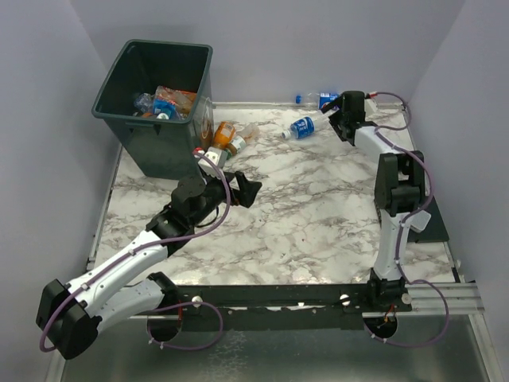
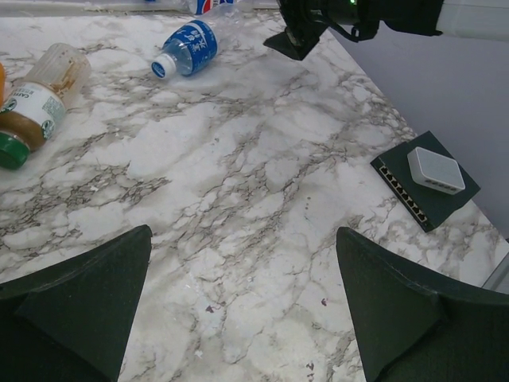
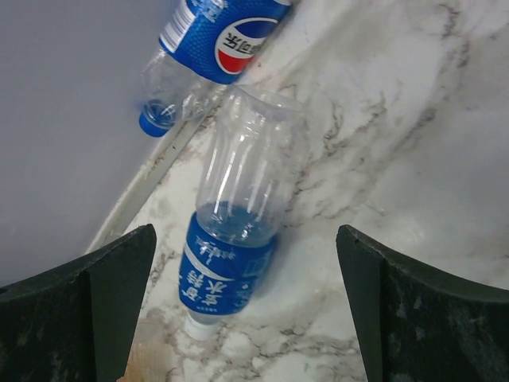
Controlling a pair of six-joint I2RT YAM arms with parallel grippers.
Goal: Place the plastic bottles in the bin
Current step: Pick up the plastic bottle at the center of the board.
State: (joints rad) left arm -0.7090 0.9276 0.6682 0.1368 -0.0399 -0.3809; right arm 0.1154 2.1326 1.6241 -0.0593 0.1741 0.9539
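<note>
**Status: both pincers apart, bottles on counter and in bin**

I read the left pincer as jaws apart and empty, over the counter near the bin. The right pincer is spread wide above a blue-labelled bottle, which lies beside a Pepsi bottle at the far edge. Several bottles lie inside the bin. Orange-tinted bottles lie just beside it.

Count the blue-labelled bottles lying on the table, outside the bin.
2. One bottle lies on the table near its far right; the Pepsi bottle lies just beyond, at the far edge by the wall. More may hide behind the bin.
</note>
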